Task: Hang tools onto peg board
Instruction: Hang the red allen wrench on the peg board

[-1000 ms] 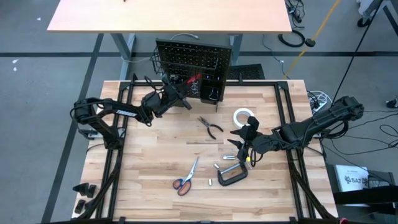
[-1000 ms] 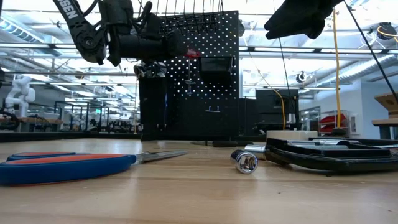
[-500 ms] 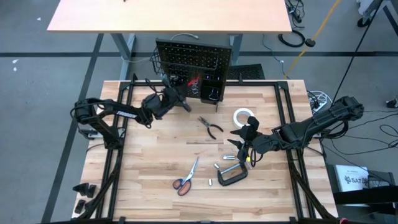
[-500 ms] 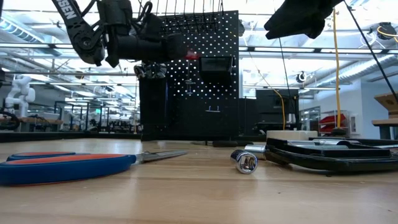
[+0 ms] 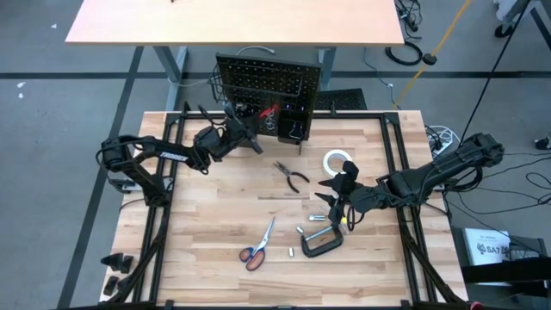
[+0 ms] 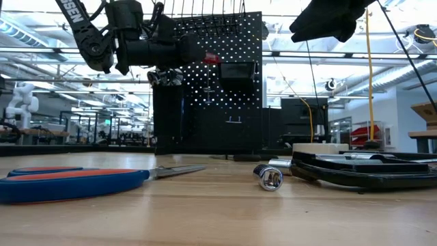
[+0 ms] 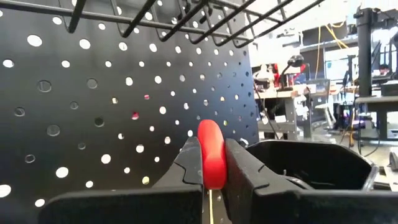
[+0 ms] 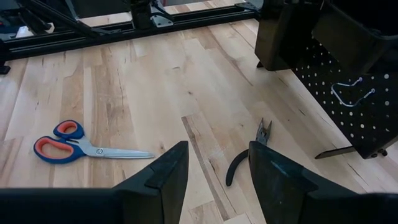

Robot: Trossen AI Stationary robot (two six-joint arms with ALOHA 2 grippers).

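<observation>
The black peg board (image 5: 267, 82) stands upright at the table's far edge. My left gripper (image 5: 251, 136) is raised just in front of it and is shut on the red screwdriver (image 7: 211, 152), whose red end (image 6: 212, 59) shows close to the board's holes. My right gripper (image 8: 217, 162) hangs open above the table's right half, next to the white tape roll (image 5: 337, 161), with nothing between its fingers. The dark-handled pliers (image 5: 293, 175), the orange-handled scissors (image 5: 258, 245) and the black C-clamp (image 5: 320, 244) lie flat on the tabletop. My left gripper pinches the screwdriver's red handle (image 7: 212, 168) between its two fingers, and the rounded red end sticks out past the fingertips. The fingers reach about level from the table's left toward the peg board. The screwdriver is well clear of the table; I cannot tell whether it touches the board.
Small silver sockets (image 5: 303, 231) lie beside the C-clamp. A black bin (image 7: 311, 165) hangs on the peg board (image 7: 93, 112) next to the screwdriver, and a wire rack (image 7: 186, 15) sticks out above it. Bare wood (image 5: 207, 207) lies at the table's left and middle.
</observation>
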